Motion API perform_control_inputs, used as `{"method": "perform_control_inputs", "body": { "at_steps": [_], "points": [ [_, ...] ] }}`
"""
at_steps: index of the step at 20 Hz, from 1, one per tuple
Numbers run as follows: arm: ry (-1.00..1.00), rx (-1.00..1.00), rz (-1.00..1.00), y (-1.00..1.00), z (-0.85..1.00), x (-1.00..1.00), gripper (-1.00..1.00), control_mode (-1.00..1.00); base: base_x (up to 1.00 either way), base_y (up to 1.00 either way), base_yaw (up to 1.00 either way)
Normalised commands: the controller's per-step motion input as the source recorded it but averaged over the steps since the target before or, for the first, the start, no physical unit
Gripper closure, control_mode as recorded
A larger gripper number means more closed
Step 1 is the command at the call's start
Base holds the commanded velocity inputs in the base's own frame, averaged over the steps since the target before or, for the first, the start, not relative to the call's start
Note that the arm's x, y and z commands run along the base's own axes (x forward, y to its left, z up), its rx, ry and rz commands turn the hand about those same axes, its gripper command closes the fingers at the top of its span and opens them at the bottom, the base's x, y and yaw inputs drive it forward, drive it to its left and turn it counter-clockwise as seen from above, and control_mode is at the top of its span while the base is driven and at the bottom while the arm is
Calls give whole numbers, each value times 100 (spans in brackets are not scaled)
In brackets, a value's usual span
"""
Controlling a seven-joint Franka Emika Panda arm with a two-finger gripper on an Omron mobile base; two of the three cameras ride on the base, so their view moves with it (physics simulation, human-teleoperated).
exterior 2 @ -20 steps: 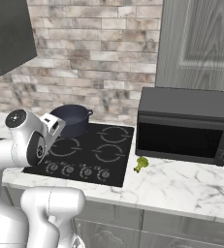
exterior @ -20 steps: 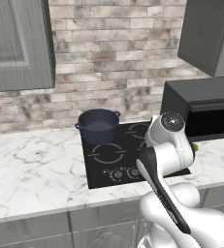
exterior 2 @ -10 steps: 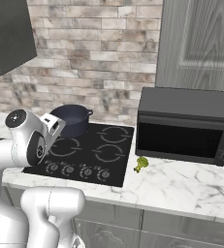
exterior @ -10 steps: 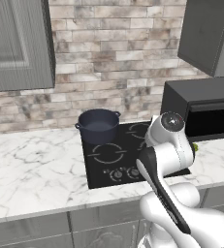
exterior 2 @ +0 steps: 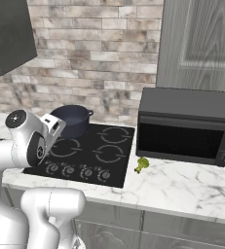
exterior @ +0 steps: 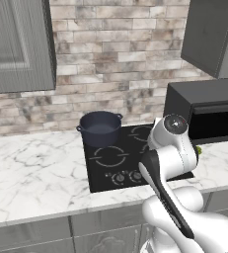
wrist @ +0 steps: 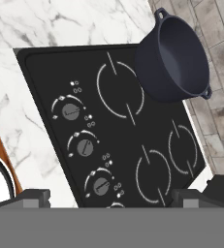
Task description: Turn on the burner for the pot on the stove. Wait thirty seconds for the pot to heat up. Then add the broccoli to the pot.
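Hovering above the stove (wrist: 133, 126), the gripper (wrist: 108, 196) is seen with its fingers spread as wide as they go and nothing held between them; the two dark fingertips (wrist: 31, 197) sit at the lower left and lower right of the hand view. The pot (wrist: 176, 58) is placed in the upper right of that view, on the far ring of the cooktop, empty inside; in the left base view the pot (exterior: 100, 128) sits at centre, against the brick wall. The knobs (wrist: 85, 147) are lined up along the left half of the hand view, none touched now. The broccoli (exterior 2: 142, 165) is found right of centre in the right base view, lying on the marble counter (exterior 2: 182, 187) just beside the stove's edge and near the front of the microwave (exterior 2: 187, 126). The pot's burner is judged to be on already, so the knob step is likely done. The knobs are expected to be small, stiff and smooth: a pinch across the round cap, then a twist, is judged best. The broccoli is expected to be light, slightly soft and irregular; a gentle pinch across the floret head or stem is advised, since a hard squeeze could crush it or squirt it sideways.
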Motion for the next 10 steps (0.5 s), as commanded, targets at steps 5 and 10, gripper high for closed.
{"method": "perform_control_inputs", "body": {
  "at_steps": [5, 10],
  "points": [
    [0, 0, 0, 0, 0, 0, -100, -100, 0, 0, 0],
    [0, 0, 0, 0, 0, 0, -100, -100, 0, 0, 0]
  ]
}}
